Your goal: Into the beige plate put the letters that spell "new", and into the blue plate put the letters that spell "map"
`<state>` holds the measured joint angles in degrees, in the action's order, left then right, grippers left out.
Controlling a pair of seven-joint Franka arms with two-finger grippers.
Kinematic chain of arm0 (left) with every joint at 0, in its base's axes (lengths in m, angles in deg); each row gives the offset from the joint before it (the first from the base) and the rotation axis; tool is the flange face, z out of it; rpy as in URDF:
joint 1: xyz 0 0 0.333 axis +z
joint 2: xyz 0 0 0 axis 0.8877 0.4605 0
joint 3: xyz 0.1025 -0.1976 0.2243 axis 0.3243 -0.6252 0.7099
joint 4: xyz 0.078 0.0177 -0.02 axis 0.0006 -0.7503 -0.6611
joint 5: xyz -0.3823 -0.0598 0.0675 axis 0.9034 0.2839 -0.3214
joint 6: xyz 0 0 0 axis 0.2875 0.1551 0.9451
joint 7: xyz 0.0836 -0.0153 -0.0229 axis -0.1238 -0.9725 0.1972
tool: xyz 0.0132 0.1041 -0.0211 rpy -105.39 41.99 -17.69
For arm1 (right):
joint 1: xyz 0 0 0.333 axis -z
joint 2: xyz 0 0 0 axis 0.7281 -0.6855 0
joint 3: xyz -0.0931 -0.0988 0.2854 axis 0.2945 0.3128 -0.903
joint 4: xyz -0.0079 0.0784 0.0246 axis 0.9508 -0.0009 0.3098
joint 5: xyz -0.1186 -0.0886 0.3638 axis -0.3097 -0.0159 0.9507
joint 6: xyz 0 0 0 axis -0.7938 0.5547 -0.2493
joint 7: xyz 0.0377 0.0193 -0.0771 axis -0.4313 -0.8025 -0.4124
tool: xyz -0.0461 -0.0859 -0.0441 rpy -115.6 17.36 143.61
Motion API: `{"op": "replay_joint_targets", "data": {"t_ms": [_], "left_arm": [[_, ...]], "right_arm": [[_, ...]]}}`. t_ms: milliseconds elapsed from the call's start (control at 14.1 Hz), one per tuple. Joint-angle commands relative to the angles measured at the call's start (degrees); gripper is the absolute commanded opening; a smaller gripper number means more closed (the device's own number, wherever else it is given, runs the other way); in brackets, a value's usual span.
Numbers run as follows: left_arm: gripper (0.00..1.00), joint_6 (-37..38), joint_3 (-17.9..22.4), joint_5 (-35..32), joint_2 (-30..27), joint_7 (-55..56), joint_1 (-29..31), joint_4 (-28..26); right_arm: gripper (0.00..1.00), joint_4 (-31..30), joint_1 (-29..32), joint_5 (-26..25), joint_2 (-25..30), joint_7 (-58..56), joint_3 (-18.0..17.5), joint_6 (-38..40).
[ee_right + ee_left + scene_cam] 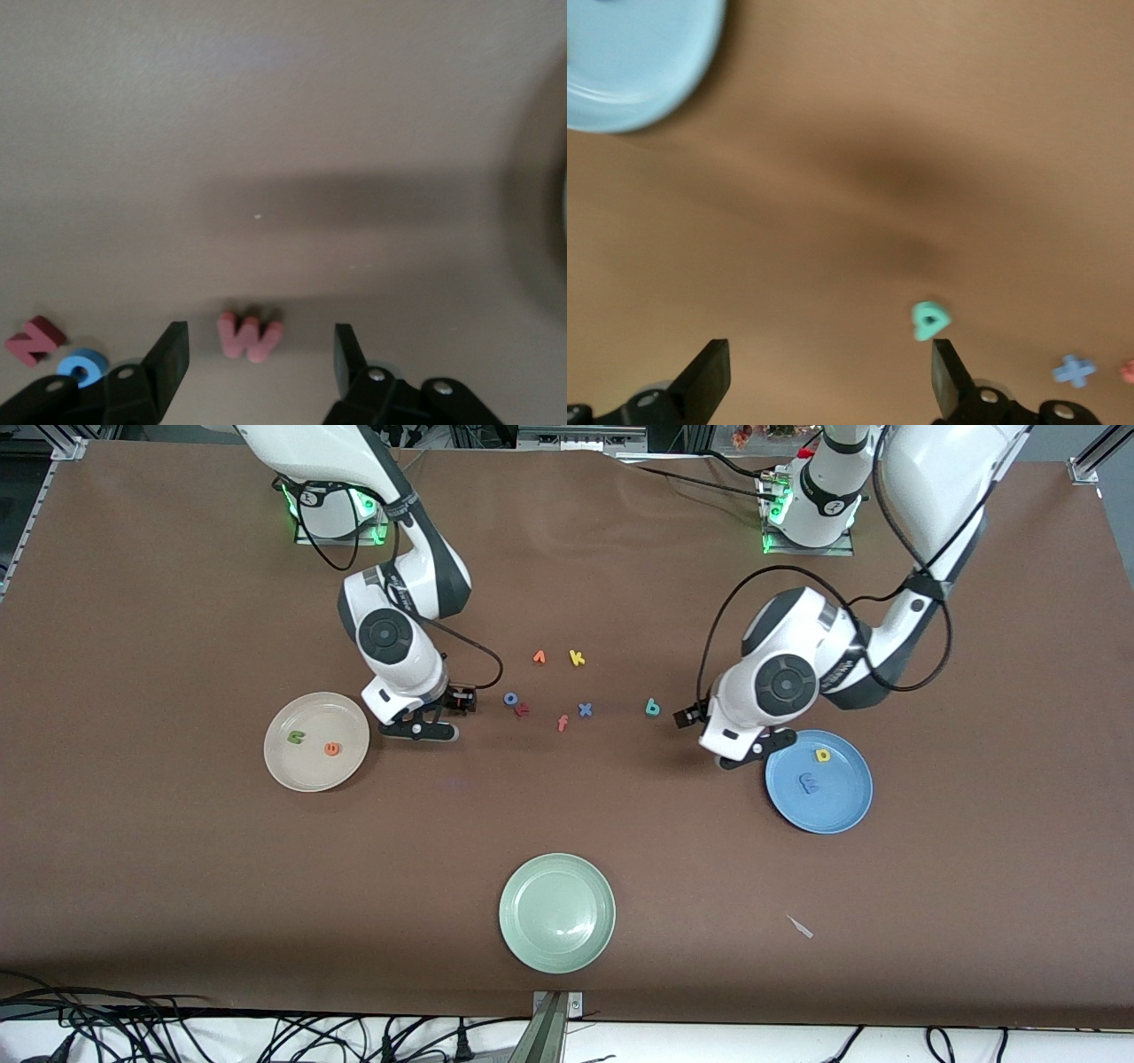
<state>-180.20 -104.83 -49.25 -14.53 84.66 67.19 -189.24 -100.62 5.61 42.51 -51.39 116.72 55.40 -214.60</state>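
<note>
The left end effector (pixel 824 385) hangs with its fingers spread wide and nothing between them, over the brown surface (pixel 177 868) at the edge of the blue plate (pixel 842 806). That plate already holds the periwinkle m (pixel 810 782) and the yellow a (pixel 823 755). The teal p (pixel 929 320) lies on the surface just ahead of one fingertip of the left end effector, outside the gap between the fingers, toward the middle of the surface from the plate. A blue x (pixel 1074 370) lies a little past it.

The right end effector (pixel 261 354) is low over the surface just beside the beige plate (pixel 283 771), on the plate's side toward the loose letters. Its fingers stand open and apart, and the red-pink w (pixel 249 335) lies flat on the surface between them; whether the fingers touch it cannot be told. The beige plate holds the green n (pixel 296 736) and the orange e (pixel 332 748).

Near the right end effector lie a blue o (pixel 84 366) and a dark red letter (pixel 34 340), touching or nearly so. Farther toward the left arm's end sit an orange v (pixel 539 657), a yellow k (pixel 577 658) and an orange f (pixel 563 723). A pale green plate (pixel 557 913) sits nearest the front camera, well apart from both end effectors.
</note>
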Motion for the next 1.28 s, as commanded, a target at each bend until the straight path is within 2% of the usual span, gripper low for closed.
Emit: {"op": "replay_joint_targets", "data": {"t_ms": [0, 284, 425, 567, 780, 992, 1063, 1205], "left_arm": [[1.0, -8.37, 0.02, -0.05, 0.6, 4.22, -2.05, -4.58], [0.99, -15.85, 0.29, -0.75, 4.11, 7.03, -4.51, -6.27], [0.89, -16.74, 0.38, -4.68, 5.52, 8.62, -6.35, -6.27], [0.86, -16.92, 0.46, -9.17, 7.02, 9.76, -6.45, -6.18], [0.85, -18.84, 0.46, -10.86, 8.42, 11.17, -6.62, -6.09], [0.74, -19.38, 0.46, -10.95, 9.13, 11.52, -6.89, -5.83], [0.68, -19.29, 0.64, -10.95, 9.3, 11.35, -6.89, -5.74], [0.43, -19.29, 0.82, -12.61, 9.39, 11.26, -6.89, -5.83]], "right_arm": [[0.75, -0.45, -1.51, 0.63, -1.82, 2.04, 0.23, -3.2], [0.74, -3.17, -1.69, 0.63, -2.0, 1.95, 0.23, -6.98], [0.72, -4.22, -1.69, 0.63, -2.0, 1.95, 0.23, -8.22], [0.64, -4.58, -1.77, 0.54, -1.83, 1.95, 0.06, -8.22], [0.5, -5.02, -2.39, 0.54, -1.74, 1.95, 0.06, -8.57], [0.28, -5.19, -2.48, 0.54, -1.92, 1.87, 0.06, -9.1], [0.21, -5.19, -2.48, 0.54, -1.83, 1.78, 0.06, -9.01], [0.2, -4.67, -2.48, 0.54, -1.39, 0.29, 0.41, -8.49]]}}
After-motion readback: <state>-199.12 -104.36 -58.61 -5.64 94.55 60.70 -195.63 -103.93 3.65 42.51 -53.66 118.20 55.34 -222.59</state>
